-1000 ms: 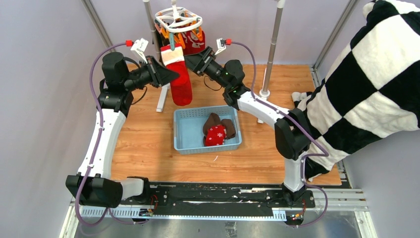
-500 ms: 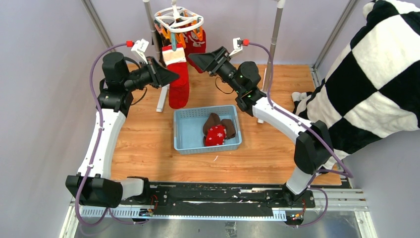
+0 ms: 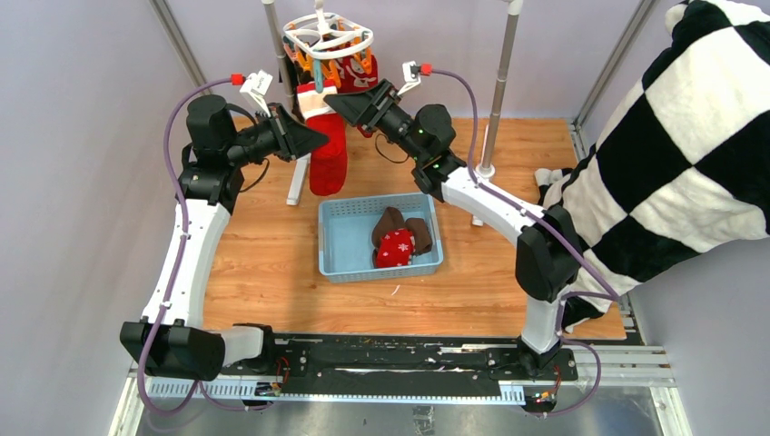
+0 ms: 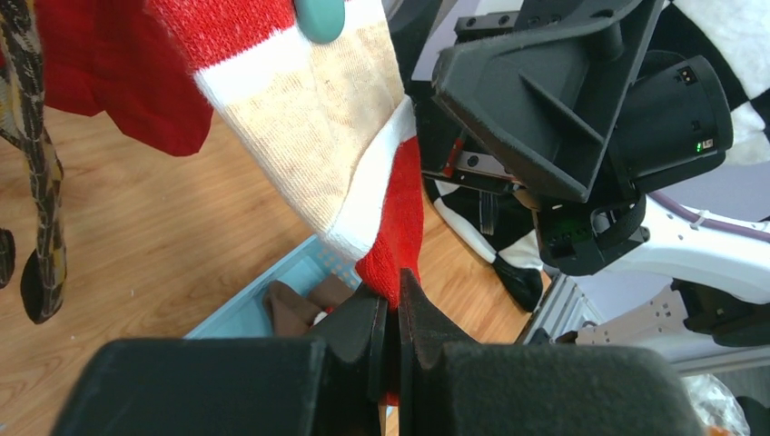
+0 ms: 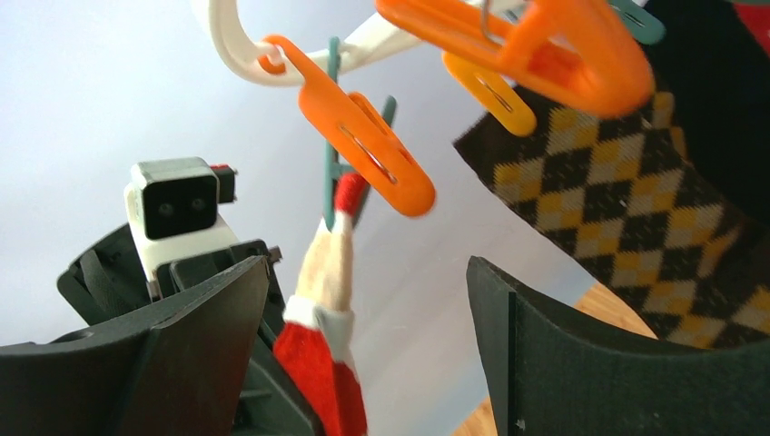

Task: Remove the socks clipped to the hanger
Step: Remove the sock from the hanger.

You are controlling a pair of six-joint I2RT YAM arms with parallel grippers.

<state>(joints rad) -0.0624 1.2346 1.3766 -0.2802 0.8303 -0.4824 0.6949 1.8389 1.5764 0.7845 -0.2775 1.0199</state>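
Note:
The white ring hanger hangs at the top centre with orange pegs and a teal peg. The teal peg clips the white cuff of a red sock. My left gripper is shut on that sock's red leg, just below the cuff. My right gripper stands open right under the hanger, and the clipped cuff hangs between its fingers without touching them. A brown-tan argyle sock and another red sock also hang from the hanger.
A light blue basket on the wooden table holds brown and red socks. The grey stand's poles rise behind. A black-and-white checkered blanket fills the right side.
The right gripper swung away to the right, then came back left and up under the hanger. The left gripper stayed shut on the red sock, which shifted slightly left.

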